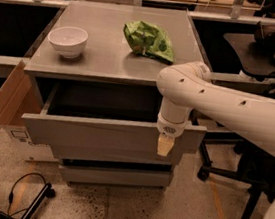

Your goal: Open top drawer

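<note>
- Grey matte, handleless top drawer (99,134), the tallest front of the metal cabinet (42,66), sits pulled partway out. Its front stands clear of the cabinet face and the dark shallow box interior shows behind it.
- Tan-tipped gripper (164,144), on the end of the white jointed robot arm (219,99), hangs at the right part of the drawer front, w/ the tip lying over the top edge and down the outer face.
- Grip state: can't tell whether it's open or clamped on the edge, as the far side is hidden behind the front panel.
- Progress, my read: mostly done. The drawer is clearly open and a good part of the interior is exposed, but prob. not at full travel, since the back of the box is under the countertop.
- Left to do, as far as I can judge: maybe a bit more pull outward, then back the arm off w/o nudging the front shut.
- The two shorter grey lower drawer fronts (113,175) look untouched, the bottom one slightly open.
- On the cabinet top: a small white ceramic bowl (67,41) at left and a crumpled green snack bag (149,40) toward the back right, well apart from each other and not involved in the pull.
- Brown cardboard box (11,95) leans beside the cabinet's left side, near the drawer's left corner. No contact that I can make out.
</note>
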{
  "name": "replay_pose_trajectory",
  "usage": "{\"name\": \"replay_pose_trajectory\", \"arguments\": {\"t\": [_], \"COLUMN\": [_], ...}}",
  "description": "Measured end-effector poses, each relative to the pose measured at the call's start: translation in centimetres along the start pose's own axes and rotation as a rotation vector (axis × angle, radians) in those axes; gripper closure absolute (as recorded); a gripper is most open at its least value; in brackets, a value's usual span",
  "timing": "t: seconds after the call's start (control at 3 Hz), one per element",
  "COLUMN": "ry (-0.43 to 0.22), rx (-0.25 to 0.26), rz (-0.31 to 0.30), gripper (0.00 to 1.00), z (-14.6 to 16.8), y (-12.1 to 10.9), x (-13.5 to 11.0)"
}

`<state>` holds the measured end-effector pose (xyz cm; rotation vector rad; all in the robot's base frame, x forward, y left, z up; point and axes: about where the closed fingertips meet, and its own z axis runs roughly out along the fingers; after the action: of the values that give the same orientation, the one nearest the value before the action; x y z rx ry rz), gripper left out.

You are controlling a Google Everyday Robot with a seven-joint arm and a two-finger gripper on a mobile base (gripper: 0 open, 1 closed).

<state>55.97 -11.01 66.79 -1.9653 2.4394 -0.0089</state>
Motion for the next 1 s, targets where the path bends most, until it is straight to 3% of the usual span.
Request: {"name": "replay_pose_trajectory", "arguments": {"t": [0.67, 1.0], "ry": [0.0, 0.0], "rx": [0.0, 0.0], "rz": [0.0, 0.0], "gripper": [0.03, 0.15], "z": [-0.62, -0.66], "y": [-0.01, 0.0], "x": [0.0, 0.0]}}
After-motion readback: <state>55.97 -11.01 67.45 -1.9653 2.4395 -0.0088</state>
